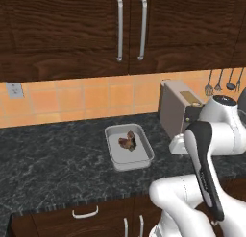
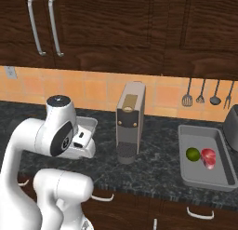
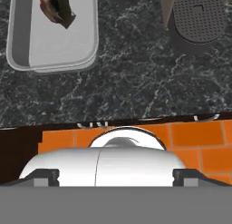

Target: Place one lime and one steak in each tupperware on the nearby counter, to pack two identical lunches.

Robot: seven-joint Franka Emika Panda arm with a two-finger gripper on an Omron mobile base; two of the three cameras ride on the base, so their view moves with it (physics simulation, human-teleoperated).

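Note:
On the counter point(image 1: 57, 159) stands a light-grey tupperware point(image 1: 112, 153) holding one brown steak point(image 1: 127, 142). The hand view has the same tupperware point(image 3: 59, 48) and steak point(image 3: 56, 7) at its upper left. A second tupperware point(image 2: 187, 133) sits far to the right, with a lime point(image 2: 193, 154) and a red steak point(image 2: 208, 158) side by side inside it. My gripper point(image 3: 115, 178) is open and holds nothing, its dark fingertips point(image 3: 43, 177) wide apart. The hand point(image 1: 177, 145) hovers over the counter, right of the first tupperware and in front of the coffee machine.
A grey coffee machine point(image 2: 130, 117) stands between the two trays, its drip base point(image 3: 199, 19) in the hand view. A toaster point(image 2: 231, 126) sits at the far right. Utensils point(image 2: 200, 96) hang on the tiled wall. Dark cabinets run above and drawers below.

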